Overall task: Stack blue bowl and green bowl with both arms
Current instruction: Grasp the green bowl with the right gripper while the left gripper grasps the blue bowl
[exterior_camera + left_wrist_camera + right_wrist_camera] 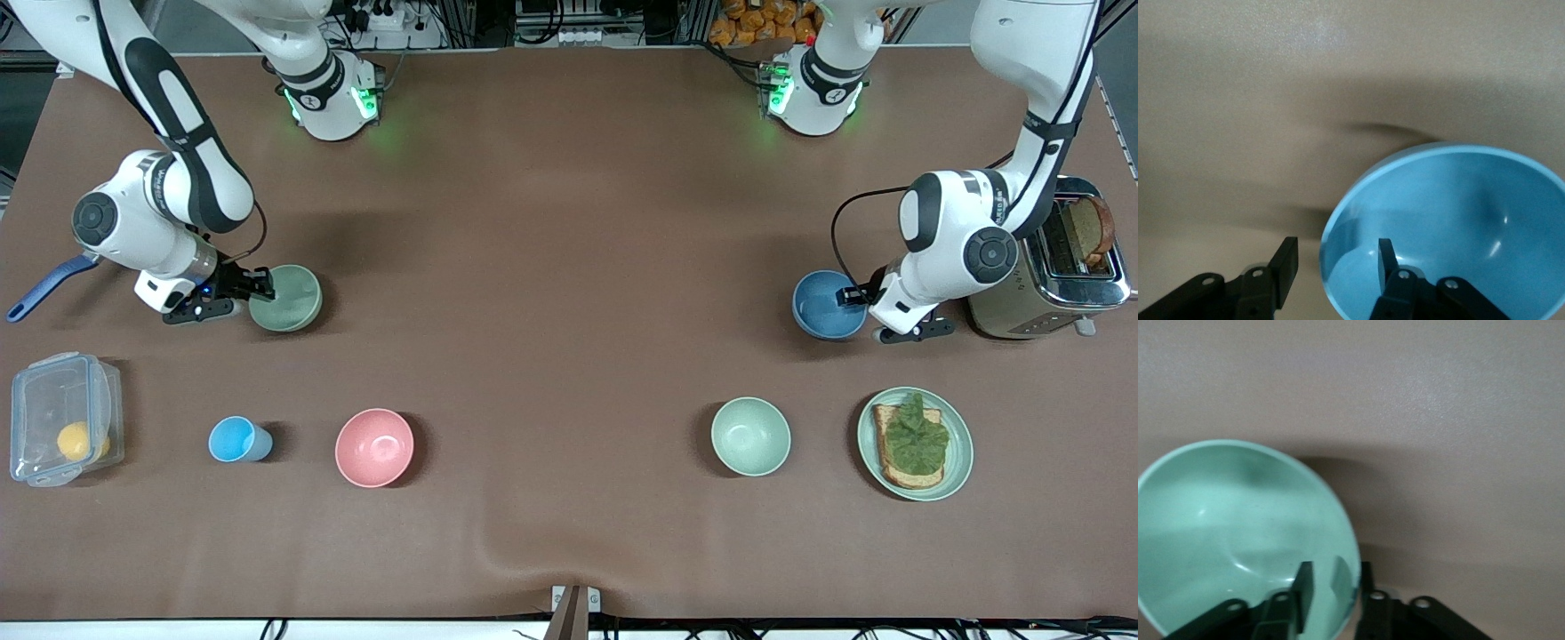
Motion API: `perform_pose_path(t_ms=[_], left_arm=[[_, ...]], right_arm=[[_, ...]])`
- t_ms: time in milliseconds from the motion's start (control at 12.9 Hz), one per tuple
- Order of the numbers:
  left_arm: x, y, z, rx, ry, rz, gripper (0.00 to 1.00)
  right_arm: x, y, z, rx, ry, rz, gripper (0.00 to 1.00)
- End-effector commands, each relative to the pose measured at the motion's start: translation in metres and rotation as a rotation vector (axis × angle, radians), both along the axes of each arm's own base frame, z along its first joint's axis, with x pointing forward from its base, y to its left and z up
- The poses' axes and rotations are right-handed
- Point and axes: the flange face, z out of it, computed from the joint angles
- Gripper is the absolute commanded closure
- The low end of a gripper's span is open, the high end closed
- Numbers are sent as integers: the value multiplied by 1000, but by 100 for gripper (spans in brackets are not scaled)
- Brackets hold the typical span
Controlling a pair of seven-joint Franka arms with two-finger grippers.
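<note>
Each end effector straddles a bowl rim for lifting: the right end effector [1331,587] closing on the green bowl [285,299], the left end effector [1338,263] spread loosely astride the blue bowl [827,305], both on the desk [569,267].

My right gripper [1331,583] straddles the rim of the round, matte pale green bowl [1231,527]. One black finger [1303,590] sits inside the bowl, clear of the inner wall; the other stands just outside the rim, with the thin wall between them. The bowl is empty, its hollow showing soft highlights. Plain brown table cover [1451,433] surrounds the bowl, which casts a shadow on it.
</note>
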Motion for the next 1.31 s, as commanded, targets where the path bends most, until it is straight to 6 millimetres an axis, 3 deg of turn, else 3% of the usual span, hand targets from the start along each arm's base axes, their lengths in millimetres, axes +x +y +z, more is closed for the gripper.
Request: perform_pose_path(t_ms=[0, 155, 232, 695, 1005, 1236], left_arm=[[4, 0, -2, 10, -7, 3, 74], [5, 1, -1, 6, -10, 13, 96], [6, 0, 0, 5, -11, 13, 100], [21, -3, 17, 2, -51, 8, 100], [39, -10, 56, -1, -77, -6, 100], [60, -20, 98, -4, -42, -20, 100]], right_arm=[[-2, -1, -1, 16, -4, -1, 100], [-1, 0, 0, 20, 6, -17, 100], [-2, 4, 1, 49, 31, -62, 100], [14, 45, 50, 128, 179, -268, 100], [14, 122, 75, 86, 204, -389, 100], [4, 223, 77, 73, 202, -528, 100]])
